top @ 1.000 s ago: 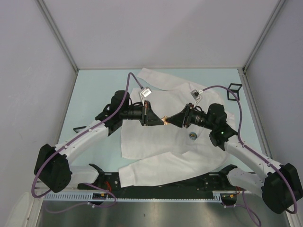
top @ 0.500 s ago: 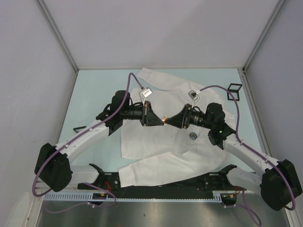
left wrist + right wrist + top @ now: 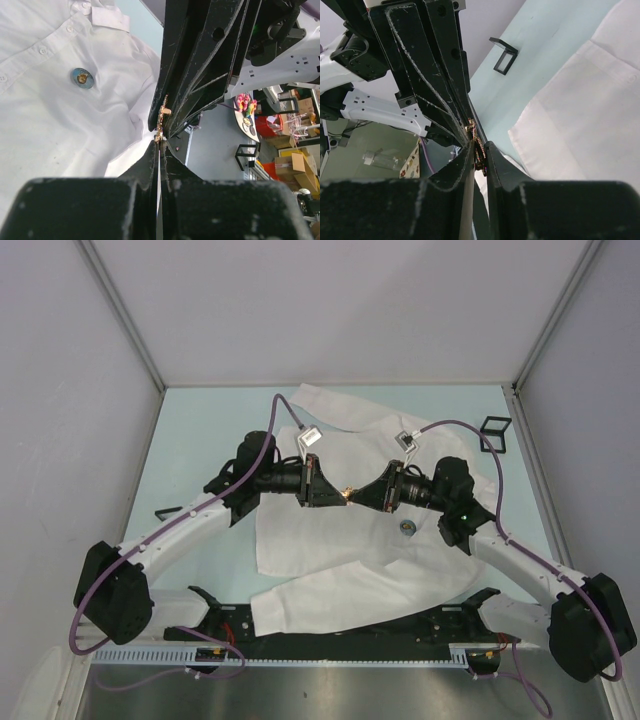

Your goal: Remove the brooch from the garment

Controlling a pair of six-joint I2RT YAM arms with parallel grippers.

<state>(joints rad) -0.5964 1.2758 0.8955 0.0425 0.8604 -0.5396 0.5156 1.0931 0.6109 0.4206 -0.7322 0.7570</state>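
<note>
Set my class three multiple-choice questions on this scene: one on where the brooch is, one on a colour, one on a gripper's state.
1. Where is the gold brooch?
A on a sleeve
B between the tips of the left gripper and the right gripper
C on the collar

2. What colour is the round badge on the garment?
A red
B white
C blue

3. How is the left gripper?
A wide open
B shut
C out of view

Answers:
1. B: both wrist views show it where the fingertips meet.
2. C: the left wrist view shows it blue.
3. B: its fingers press together.
</note>
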